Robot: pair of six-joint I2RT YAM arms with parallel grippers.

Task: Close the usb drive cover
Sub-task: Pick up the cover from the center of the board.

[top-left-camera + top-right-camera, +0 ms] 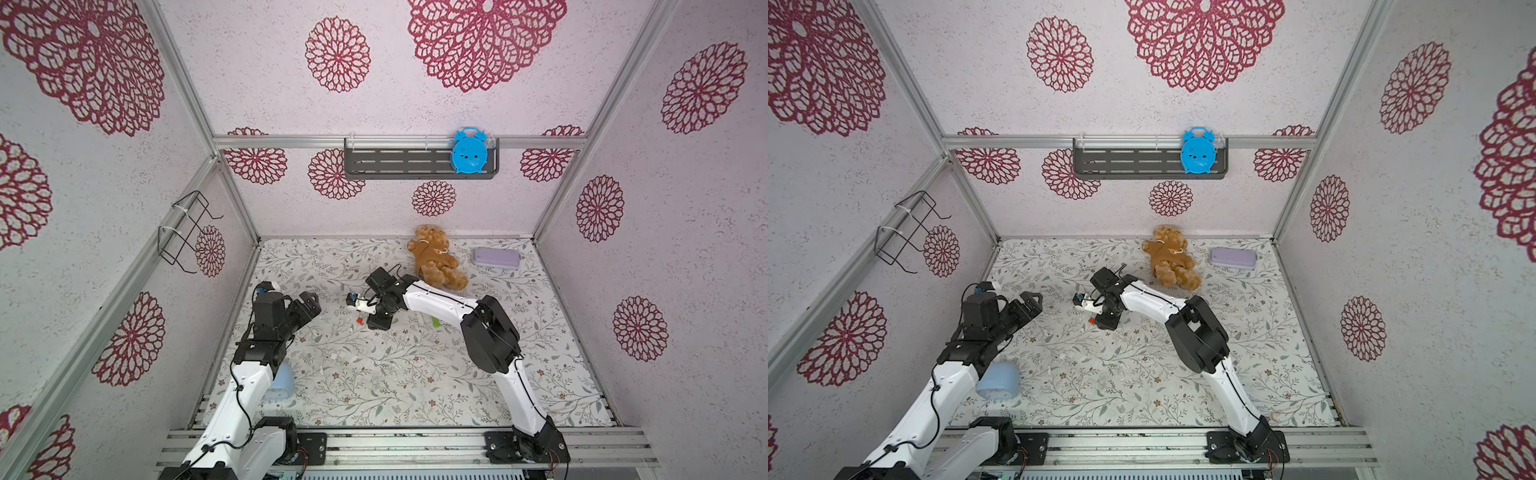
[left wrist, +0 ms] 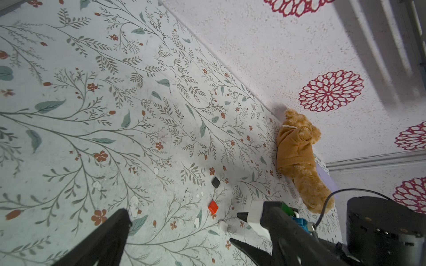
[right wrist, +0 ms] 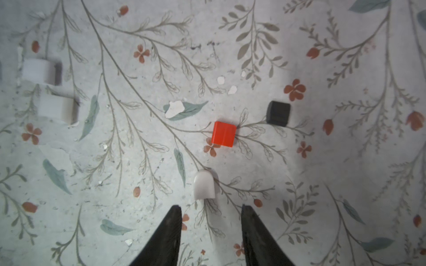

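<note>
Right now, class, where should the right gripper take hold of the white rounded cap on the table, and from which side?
Grip the white rounded cap across its two straight sides, coming down from above. It lies flat on the table, so only those sides offer flat faces; the domed end may slip. The right gripper hangs with open, empty jaws just short of its flat end.

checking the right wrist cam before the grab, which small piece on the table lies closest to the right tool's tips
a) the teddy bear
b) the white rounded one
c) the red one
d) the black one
b, the white rounded cap lies just ahead of the gap between the tips of the right tool, while the red piece and the black piece lie farther off.
</note>
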